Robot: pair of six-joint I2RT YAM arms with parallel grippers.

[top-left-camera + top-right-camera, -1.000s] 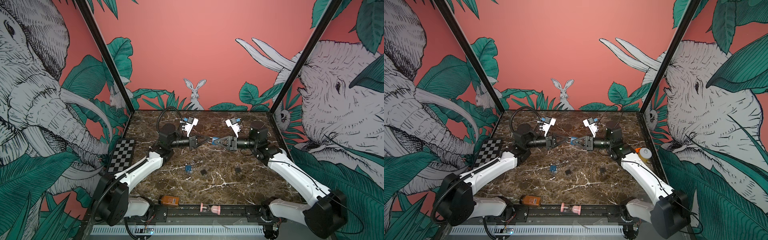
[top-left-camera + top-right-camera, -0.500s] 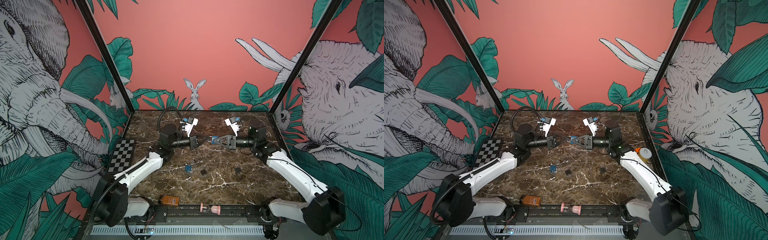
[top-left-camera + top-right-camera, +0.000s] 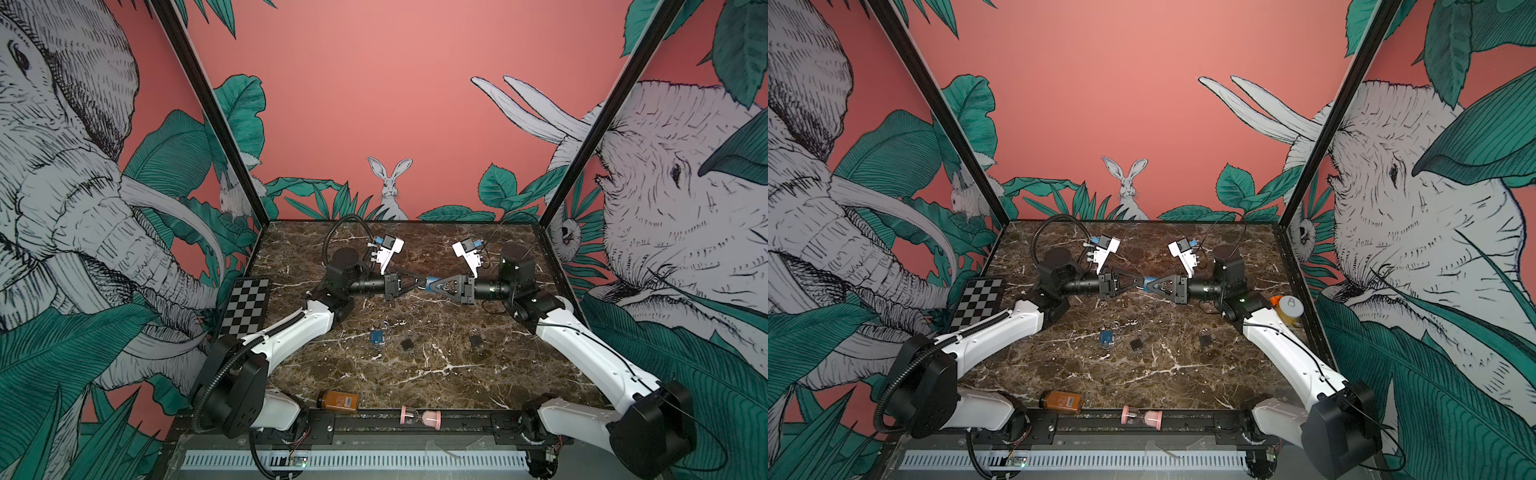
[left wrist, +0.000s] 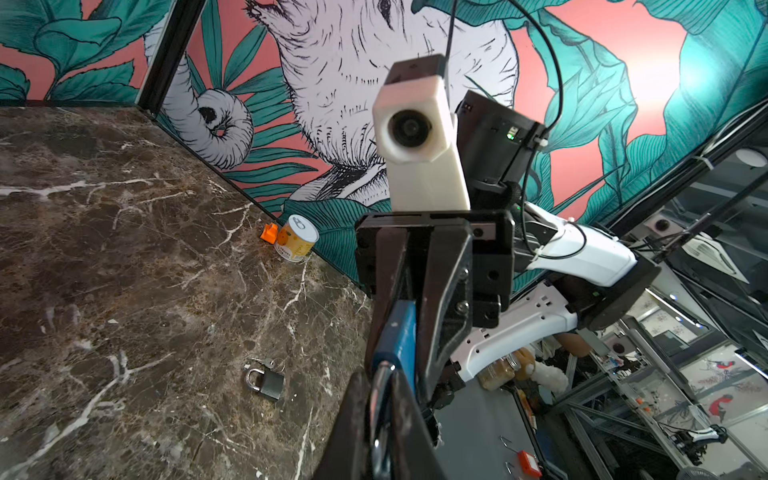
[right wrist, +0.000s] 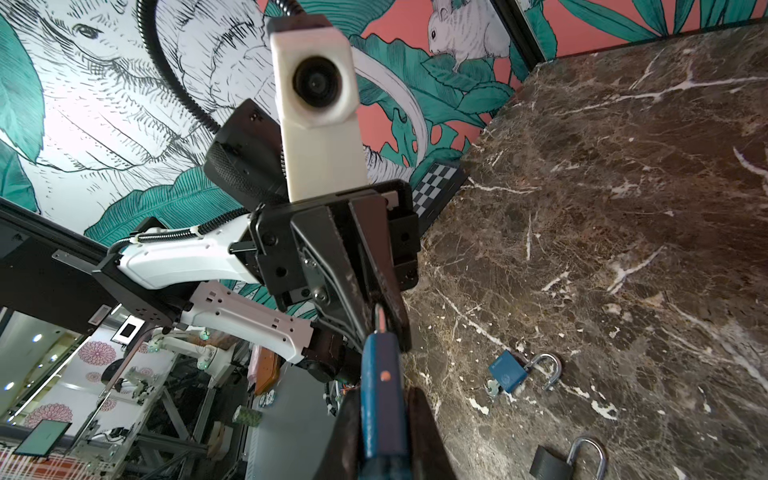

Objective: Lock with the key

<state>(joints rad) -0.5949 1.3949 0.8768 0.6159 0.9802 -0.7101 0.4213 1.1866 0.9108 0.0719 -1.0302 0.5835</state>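
A blue lock (image 3: 432, 284) (image 3: 1148, 283) hangs in the air over the back middle of the table. My right gripper (image 3: 433, 286) (image 5: 382, 395) is shut on its blue body (image 5: 380, 407). My left gripper (image 3: 423, 282) (image 4: 384, 374) meets it tip to tip from the other side. It is shut on the lock's silver shackle (image 4: 384, 399), with the blue body (image 4: 401, 332) just beyond its fingertips. No key shows on the held lock.
On the marble lie an open blue padlock (image 3: 377, 336) (image 5: 508, 376) with a key in it, a black padlock (image 3: 406, 343) (image 5: 548, 461) and a grey padlock (image 3: 476, 338) (image 4: 268, 382) with keys. Checkerboard (image 3: 245, 307) at left, can (image 3: 1289, 309) at right, amber bottle (image 3: 337, 401) and pink hourglass (image 3: 420, 417) at the front edge.
Both grippers stay tip to tip on the blue lock. The right arm has swayed slightly and the grip point has hardly moved.
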